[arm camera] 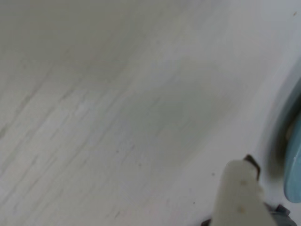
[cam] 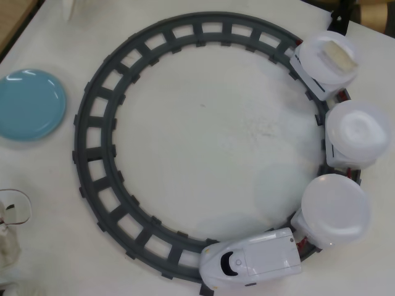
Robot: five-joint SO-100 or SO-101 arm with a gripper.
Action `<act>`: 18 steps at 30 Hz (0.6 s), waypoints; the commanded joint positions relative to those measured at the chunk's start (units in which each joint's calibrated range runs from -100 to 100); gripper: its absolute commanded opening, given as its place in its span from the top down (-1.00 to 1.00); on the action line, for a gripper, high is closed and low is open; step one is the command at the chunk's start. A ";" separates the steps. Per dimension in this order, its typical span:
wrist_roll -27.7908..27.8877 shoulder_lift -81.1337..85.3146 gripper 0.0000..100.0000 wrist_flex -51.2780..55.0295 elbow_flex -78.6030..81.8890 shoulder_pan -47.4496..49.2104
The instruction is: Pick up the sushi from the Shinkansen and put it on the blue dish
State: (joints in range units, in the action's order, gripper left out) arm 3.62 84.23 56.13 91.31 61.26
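One sushi [cam: 338, 55] sits on the Shinkansen's [cam: 253, 262] rear plate; I judge it light, stiff, best pinched across its narrow sides. My hand's [arm camera: 242, 195] state is unreadable.

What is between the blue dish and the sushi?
In the overhead view, the grey track and the bare table inside its ring lie between the blue dish and the sushi.

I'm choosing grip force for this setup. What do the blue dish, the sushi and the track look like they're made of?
The blue dish looks like glazed ceramic or glossy plastic: bright highlights streak its surface. The sushi seems matte and cream-beige, perhaps foam or rubbery plastic; too blurred to tell. The track looks like moulded grey plastic, dull-finished, with evenly repeated ties.
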 commanded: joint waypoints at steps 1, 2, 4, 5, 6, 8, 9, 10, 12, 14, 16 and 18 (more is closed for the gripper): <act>0.30 0.51 0.45 0.13 -2.31 -0.70; 0.30 0.51 0.45 0.13 -2.31 -0.78; 0.30 0.51 0.45 0.13 -2.67 -0.78; 0.30 0.43 0.45 0.13 -3.12 -0.78; 0.35 0.43 0.45 0.13 -3.57 -0.87; 0.35 -0.48 0.45 0.21 -5.56 -0.87; 0.35 -0.48 0.45 0.81 -6.64 -0.87; 0.35 -0.48 0.45 1.83 -8.08 -0.87; 0.35 -0.48 0.45 4.12 -11.69 -0.87; 0.46 -0.57 0.45 5.73 -15.47 -0.87; 0.51 -0.57 0.45 6.92 -18.81 -0.87; 0.51 -0.57 0.45 7.43 -21.79 -0.96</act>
State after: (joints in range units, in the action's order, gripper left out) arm 3.72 83.89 62.86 76.30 61.18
